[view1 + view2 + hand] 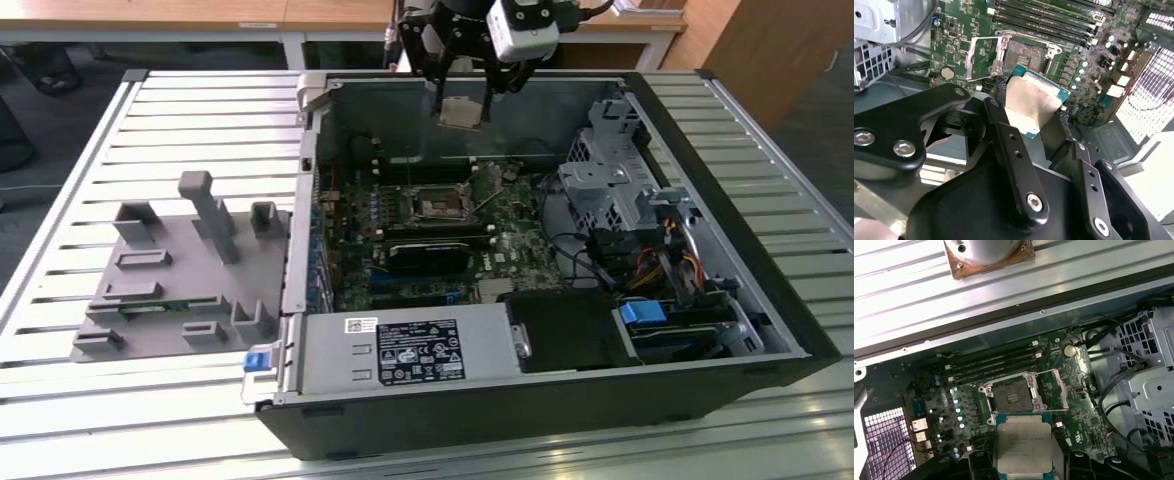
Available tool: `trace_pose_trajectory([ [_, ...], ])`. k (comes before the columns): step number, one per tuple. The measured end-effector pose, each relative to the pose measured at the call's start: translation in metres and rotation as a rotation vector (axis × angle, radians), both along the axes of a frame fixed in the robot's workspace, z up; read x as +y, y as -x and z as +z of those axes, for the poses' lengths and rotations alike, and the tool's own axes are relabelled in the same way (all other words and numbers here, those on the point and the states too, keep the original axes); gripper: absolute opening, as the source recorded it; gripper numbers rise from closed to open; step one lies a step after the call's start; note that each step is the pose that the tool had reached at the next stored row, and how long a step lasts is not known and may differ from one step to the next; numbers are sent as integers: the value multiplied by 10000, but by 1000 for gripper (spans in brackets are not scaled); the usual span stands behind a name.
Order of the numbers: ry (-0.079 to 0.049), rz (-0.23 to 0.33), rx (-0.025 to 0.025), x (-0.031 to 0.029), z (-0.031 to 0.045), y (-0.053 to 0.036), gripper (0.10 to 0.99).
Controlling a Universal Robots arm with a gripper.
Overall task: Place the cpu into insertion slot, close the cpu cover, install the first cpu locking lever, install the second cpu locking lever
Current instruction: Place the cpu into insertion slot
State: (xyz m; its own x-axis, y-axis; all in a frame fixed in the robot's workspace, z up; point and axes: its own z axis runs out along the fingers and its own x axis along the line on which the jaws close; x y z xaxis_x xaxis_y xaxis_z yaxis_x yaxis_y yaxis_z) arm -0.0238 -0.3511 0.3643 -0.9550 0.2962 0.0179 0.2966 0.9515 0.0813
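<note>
In the exterior view you see one open computer case (534, 412) lying on a slatted metal table (200, 110). A grey holder tray (174, 270) lies on the exterior view's left. The gripper (462, 104) hangs near the case's far wall, closed onto the cpu (461, 114), and holds it well above the board. The insertion slot (438, 205) sits on the green board, well apart from the chip. One long black card (427, 255) lies near the slot, and a drive cage (607, 185) stands toward the exterior view's right.

In the second wrist view, two black fingers (1004, 135) pinch the cpu by opposite edges. Its top is flat and silvery-beige, with a green rim. Beyond it the insertion slot lies uncovered, its centre dark. The cpu cover (985, 56), a silver frame with a window, is swung open beside the slot. One coin cell (947, 73) sits near the cover.

In the first wrist view, you count four memory slots (994, 362) running alongside the insertion slot. The one chip is held apart from the slot, not seated in it.
</note>
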Motion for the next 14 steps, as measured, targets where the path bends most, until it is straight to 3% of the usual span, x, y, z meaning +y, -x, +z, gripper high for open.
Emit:
trace_pose_trajectory([
  [14,9,-1086,0,0,-3,0,525],
])
